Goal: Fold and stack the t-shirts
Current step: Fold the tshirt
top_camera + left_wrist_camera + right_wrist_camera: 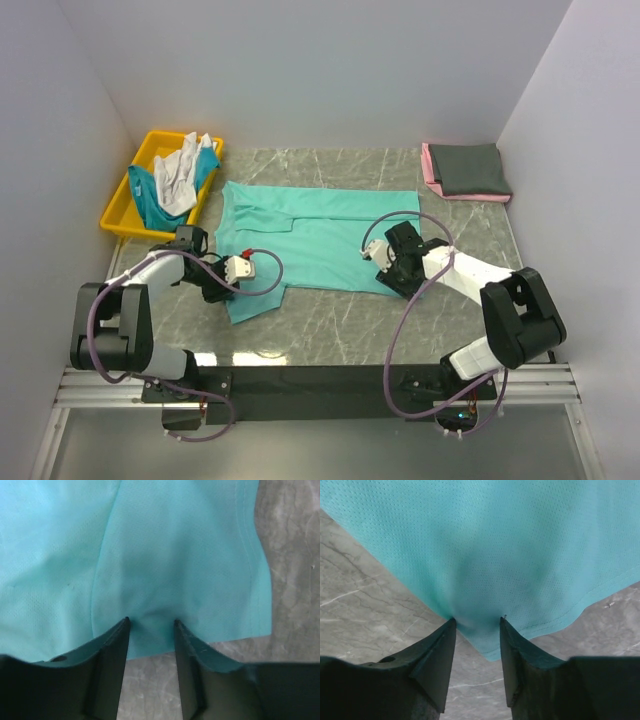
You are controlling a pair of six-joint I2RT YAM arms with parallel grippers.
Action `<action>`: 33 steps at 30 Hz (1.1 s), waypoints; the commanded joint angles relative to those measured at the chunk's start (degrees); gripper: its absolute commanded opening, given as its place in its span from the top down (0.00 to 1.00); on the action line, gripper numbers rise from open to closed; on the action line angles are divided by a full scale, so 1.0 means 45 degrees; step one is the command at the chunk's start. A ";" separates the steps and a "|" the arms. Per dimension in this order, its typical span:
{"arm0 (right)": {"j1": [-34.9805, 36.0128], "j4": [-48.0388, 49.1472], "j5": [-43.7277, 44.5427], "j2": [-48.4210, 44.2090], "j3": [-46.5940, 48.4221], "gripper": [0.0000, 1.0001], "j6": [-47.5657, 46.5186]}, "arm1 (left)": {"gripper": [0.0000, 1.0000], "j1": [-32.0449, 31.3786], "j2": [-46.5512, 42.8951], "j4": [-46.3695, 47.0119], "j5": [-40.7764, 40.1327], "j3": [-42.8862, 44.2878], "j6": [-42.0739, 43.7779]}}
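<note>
A sea-green t-shirt (pixel 320 235) with a collar lies on the marble table with its far side folded over. My left gripper (pixel 245 270) rests on its near-left part. In the left wrist view the jaws (pixel 150 622) stand apart, tips pressed on the cloth (pixel 175 555) just inside its edge, with a slight pucker between them. My right gripper (pixel 383 262) sits at the near-right corner. There too the jaws (pixel 477 620) stand apart, astride the corner of the cloth (pixel 510 540). A dark grey t-shirt (pixel 470 165) lies folded on a pink one (pixel 432 172) at the back right.
A yellow bin (pixel 120 215) at the back left holds a white shirt (pixel 178 172) and a teal one (pixel 150 200). Grey walls close in the table on three sides. Bare marble (pixel 330 330) shows between the shirt and the arm bases.
</note>
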 commanded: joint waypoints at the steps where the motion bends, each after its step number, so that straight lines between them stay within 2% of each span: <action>1: 0.0069 0.0516 0.0198 0.0414 -0.0215 0.54 -0.0184 | 0.59 -0.0063 0.0351 0.0270 -0.0299 -0.0011 0.0201; 6: 0.0050 0.0010 0.0120 -0.0208 -0.0235 0.50 -0.0242 | 0.71 -0.0063 0.0332 -0.0141 -0.0358 0.0009 0.0475; 8: 0.0069 -0.0420 0.0004 -0.0580 -0.0118 0.42 -0.0281 | 0.80 -0.0083 0.0274 -0.0335 -0.0319 0.0048 0.0514; 11: 0.0050 -0.0967 -0.0094 -0.1303 -0.0020 0.39 -0.0398 | 0.90 -0.0122 0.0176 -0.0570 -0.0183 0.0185 0.0456; 17: 0.0069 -0.0911 -0.0016 -0.1501 -0.0429 0.44 -0.0672 | 0.94 -0.0356 -0.0078 -0.0962 -0.0104 0.0283 0.0261; 26: 0.0069 0.0649 0.0666 -0.0056 -0.1054 0.52 -0.0906 | 0.95 -0.0395 -0.0195 -0.0942 -0.0124 0.0185 0.0046; 27: 0.0069 0.0788 0.0764 0.0158 -0.1190 0.54 -0.0906 | 0.95 -0.0376 -0.0195 -0.0904 -0.0104 0.0185 0.0026; 30: 0.0050 0.1082 0.0999 0.0200 -0.1366 0.72 -0.0867 | 0.98 -0.0376 -0.0409 -0.1117 -0.0046 0.0165 0.0026; 31: 0.0069 0.1063 0.1019 0.0122 -0.1406 0.92 -0.0887 | 0.99 -0.0376 -0.0526 -0.1234 0.0012 0.0165 0.0065; 32: 0.0050 0.1024 0.1135 -0.0014 -0.1426 1.00 -0.0829 | 0.99 -0.0395 -0.0779 -0.1506 0.0052 0.0165 0.0104; 33: 0.0050 0.0927 0.1136 -0.0344 -0.1407 1.00 -0.0809 | 0.99 -0.0376 -0.0936 -0.1683 0.0071 0.0165 0.0162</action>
